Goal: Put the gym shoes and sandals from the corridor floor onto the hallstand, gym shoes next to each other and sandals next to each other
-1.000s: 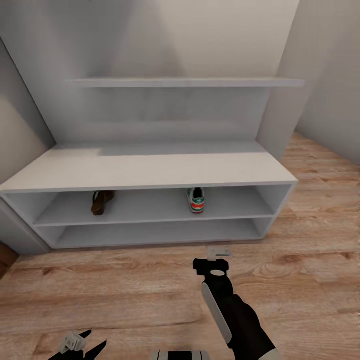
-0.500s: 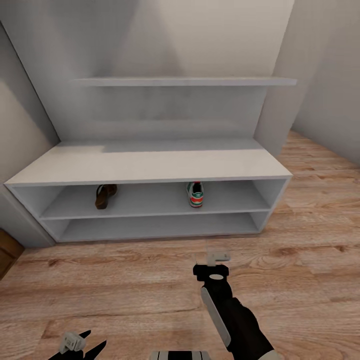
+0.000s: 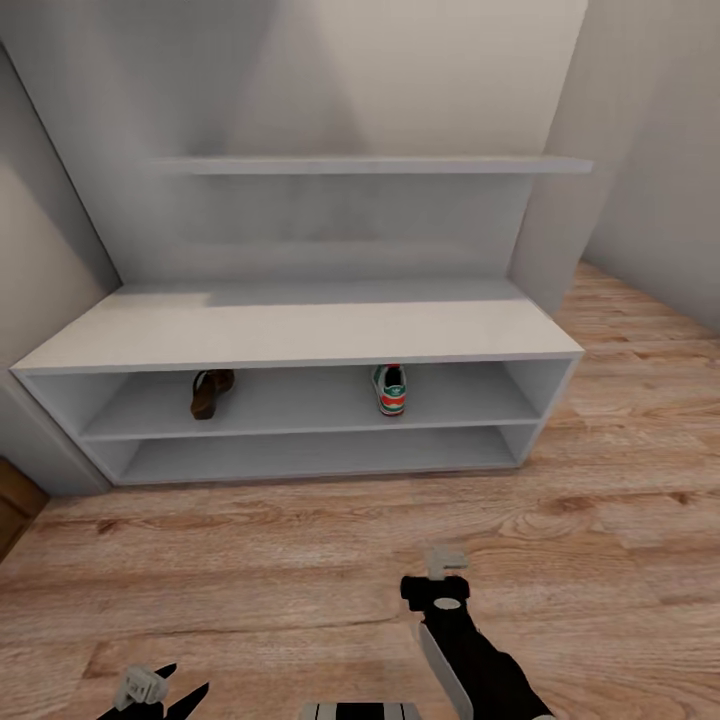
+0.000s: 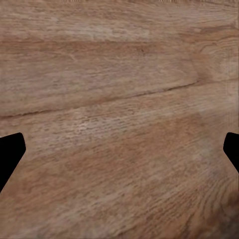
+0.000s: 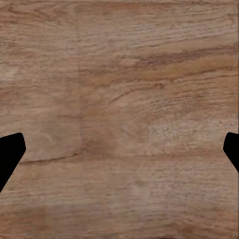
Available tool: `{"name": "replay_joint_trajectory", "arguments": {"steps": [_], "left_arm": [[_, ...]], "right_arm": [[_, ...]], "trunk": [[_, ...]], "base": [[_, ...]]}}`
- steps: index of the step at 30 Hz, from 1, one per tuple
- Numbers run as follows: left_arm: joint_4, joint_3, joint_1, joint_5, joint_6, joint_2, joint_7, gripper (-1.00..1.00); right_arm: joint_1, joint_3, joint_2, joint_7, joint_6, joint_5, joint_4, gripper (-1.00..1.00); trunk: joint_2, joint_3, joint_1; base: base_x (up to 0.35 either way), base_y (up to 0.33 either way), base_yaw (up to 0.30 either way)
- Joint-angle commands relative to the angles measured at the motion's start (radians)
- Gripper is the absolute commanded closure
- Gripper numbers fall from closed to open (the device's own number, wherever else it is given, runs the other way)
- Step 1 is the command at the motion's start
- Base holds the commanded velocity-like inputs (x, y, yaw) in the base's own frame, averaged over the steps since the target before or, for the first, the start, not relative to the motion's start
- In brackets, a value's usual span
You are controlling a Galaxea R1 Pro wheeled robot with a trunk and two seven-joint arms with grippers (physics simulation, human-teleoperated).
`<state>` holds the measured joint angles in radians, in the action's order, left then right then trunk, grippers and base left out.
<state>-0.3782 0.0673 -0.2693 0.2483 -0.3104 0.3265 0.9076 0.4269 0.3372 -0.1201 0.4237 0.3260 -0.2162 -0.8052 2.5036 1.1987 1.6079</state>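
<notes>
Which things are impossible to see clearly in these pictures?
- Sandal, head view: rear part shadowed under the bench top of the hallstand.
- Gym shoe, head view: toe end hidden by the same bench top.
- Left claw, head view: cut off by the bottom edge.

Bare corridor floor [image 3: 300, 560] lies open before the hallstand [image 3: 300, 330].

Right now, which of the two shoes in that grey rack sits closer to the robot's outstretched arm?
The white gym shoe with green and red-orange trim, on the upper open shelf, stands almost in line with the right gripper. The brown sandal lies further left on that shelf.
</notes>
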Motion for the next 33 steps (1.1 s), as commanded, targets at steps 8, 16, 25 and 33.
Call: {"name": "replay_joint_trajectory", "arguments": {"steps": [8,16,25,33], "left_arm": [[0.002,0.002,-0.001,0.002,-0.002,-0.001,0.001,-1.0],[0.002,0.002,-0.001,0.001,-0.001,-0.005,-0.028,-1.0],[0.005,0.002,-0.001,-0.001,-0.002,-0.009,-0.189,-1.0],[0.011,0.002,-0.001,0.002,-0.002,-0.014,-0.264,-1.0]], "right_arm": [[0.001,0.004,0.059,-0.158,-0.151,-0.004,0.148,-1.0],[0.001,0.004,0.127,-0.255,-0.3,-0.003,0.265,-1.0],[-0.014,0.0,0.221,-0.297,-0.376,-0.011,0.341,-1.0],[-0.022,-0.001,0.248,-0.32,-0.501,-0.013,0.436,-1.0]], "trunk": [[-0.002,-0.03,-0.004],[-0.003,-0.061,-0.007],[-0.06,-0.1,-0.039],[-0.116,-0.136,-0.069]], "base": [[0.0,0.0,0.0],[0.0,0.0,0.0],[0.0,0.0,-0.138],[0.0,0.0,-0.205]]}}
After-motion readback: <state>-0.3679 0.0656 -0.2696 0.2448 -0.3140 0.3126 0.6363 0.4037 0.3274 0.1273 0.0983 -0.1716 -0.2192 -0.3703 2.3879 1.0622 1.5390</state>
